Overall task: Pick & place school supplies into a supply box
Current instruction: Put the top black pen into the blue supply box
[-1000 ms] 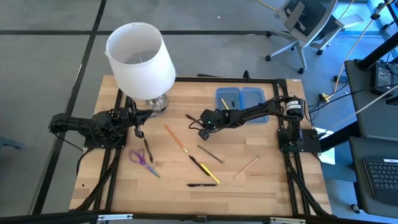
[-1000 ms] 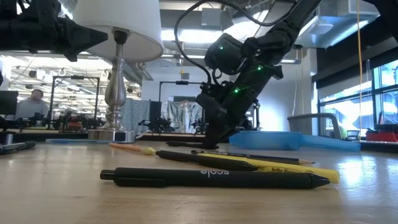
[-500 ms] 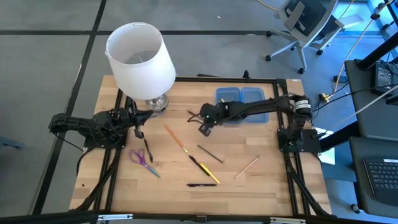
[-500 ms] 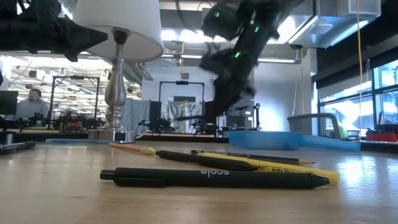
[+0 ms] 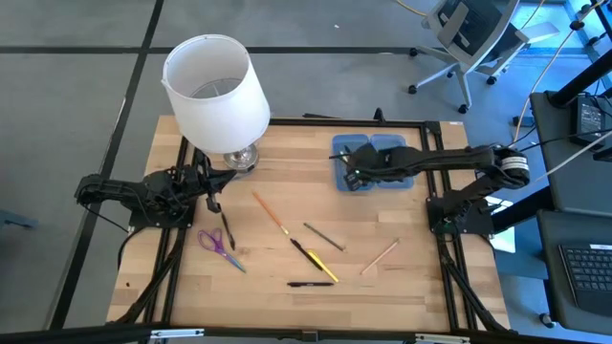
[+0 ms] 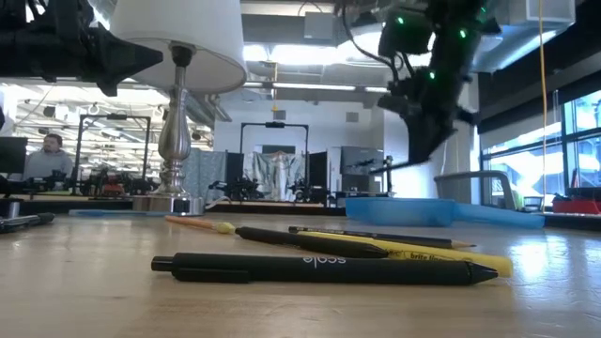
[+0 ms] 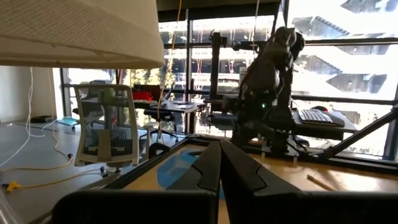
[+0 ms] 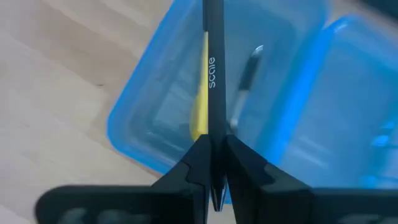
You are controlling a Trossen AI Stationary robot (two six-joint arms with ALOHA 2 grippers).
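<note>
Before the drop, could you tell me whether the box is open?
Open: both halves of the box lie flat, a yellow pencil inside.

Six loose thin pens and pencils [image 5: 313,259] lie on the wooden table, one pair of small purple-handled scissors [image 5: 216,243], one translucent blue plastic case [image 5: 394,145] (holding one yellow pencil [image 8: 199,112]).

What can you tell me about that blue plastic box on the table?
The blue box is a see-through plastic pencil case with rounded corners, lying open with its two shallow halves side by side, flat at the table's far edge. A yellow pencil already lies in one half. The right gripper hovers over that half, clamping a black pen above it.
</note>
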